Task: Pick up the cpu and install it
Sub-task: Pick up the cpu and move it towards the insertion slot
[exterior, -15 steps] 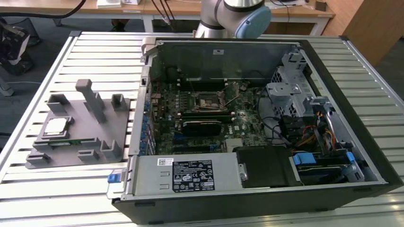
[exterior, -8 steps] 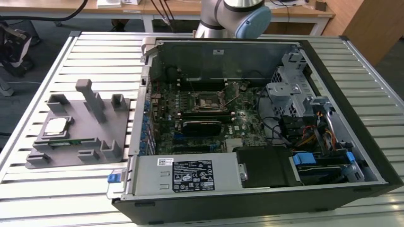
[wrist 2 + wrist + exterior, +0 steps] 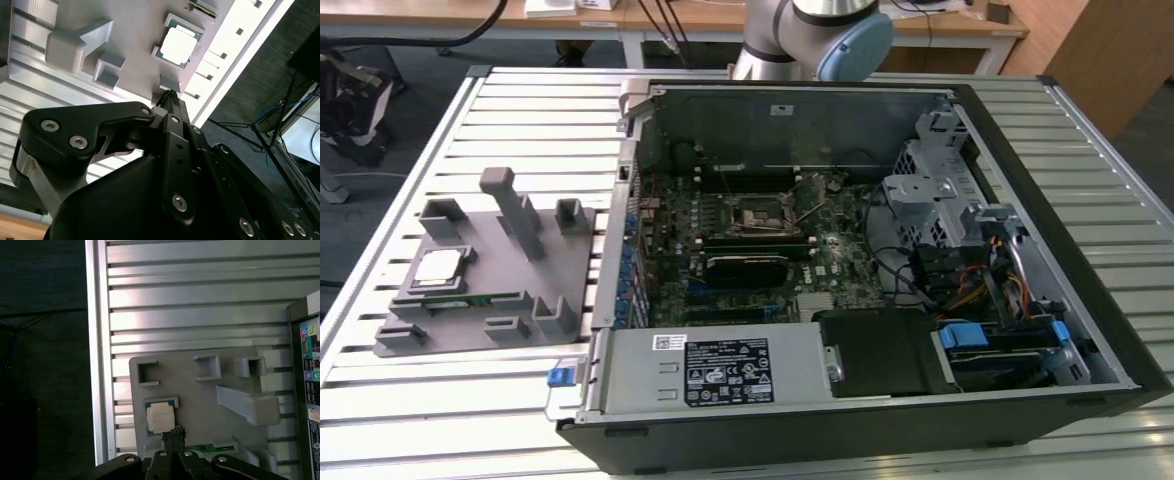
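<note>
The cpu (image 3: pixel 440 265) lies flat in its recess on the grey holder plate (image 3: pixel 500 300). The plate sits on the slatted counter (image 3: pixel 520 120), to the exterior view's left of the open computer case (image 3: pixel 854 400). In the first wrist view the hand (image 3: pixel 172 432) hovers near the cpu's edge, clenched and empty.

Claw (image 3: pixel 171 434) aimed straight down, its jaws closed tight together

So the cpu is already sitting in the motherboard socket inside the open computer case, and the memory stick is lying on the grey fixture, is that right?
Not quite. The cpu is not in the motherboard socket. The exterior view shows it lying on the grey fixture outside the open computer case, on that view's left. The memory stick does lie on that fixture.
</note>
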Robot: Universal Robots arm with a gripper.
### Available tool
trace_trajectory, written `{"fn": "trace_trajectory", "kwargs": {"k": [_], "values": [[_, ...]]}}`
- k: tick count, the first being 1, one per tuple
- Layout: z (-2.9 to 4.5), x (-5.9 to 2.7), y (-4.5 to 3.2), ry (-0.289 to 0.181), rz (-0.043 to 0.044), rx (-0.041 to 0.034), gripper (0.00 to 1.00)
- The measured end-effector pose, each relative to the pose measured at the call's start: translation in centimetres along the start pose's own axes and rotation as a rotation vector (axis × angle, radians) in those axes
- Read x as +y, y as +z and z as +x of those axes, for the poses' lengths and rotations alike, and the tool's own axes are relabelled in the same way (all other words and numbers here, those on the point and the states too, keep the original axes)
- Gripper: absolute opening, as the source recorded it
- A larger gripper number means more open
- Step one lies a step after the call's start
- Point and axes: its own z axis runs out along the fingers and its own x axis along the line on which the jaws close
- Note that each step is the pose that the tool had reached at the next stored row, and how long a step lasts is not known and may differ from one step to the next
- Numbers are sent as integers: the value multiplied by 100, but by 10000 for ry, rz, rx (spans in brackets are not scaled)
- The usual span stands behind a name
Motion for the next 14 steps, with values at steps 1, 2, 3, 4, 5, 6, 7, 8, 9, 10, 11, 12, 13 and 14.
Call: {"fn": "trace_trajectory", "kwargs": {"k": [1,2,3,4,5,6,7,8,9,10,11,12,13,14], "values": [[0,-1,8,0,-1,17,11],[0,-1,17,1,-2,41,11],[1,-2,27,2,-2,47,11],[0,-2,36,2,-5,47,17],[0,-3,46,2,-5,49,17],[0,-3,56,2,-5,53,23],[0,-4,67,2,-5,52,29],[0,-5,79,2,-5,52,29],[1,-5,92,2,-5,53,35],[0,-6,106,2,-5,53,41],[0,-7,121,1,-5,52,41],[1,-8,136,2,-6,52,47],[0,-13,151,0,-13,53,47],[0,-16,163,0,-19,48,47]]}}
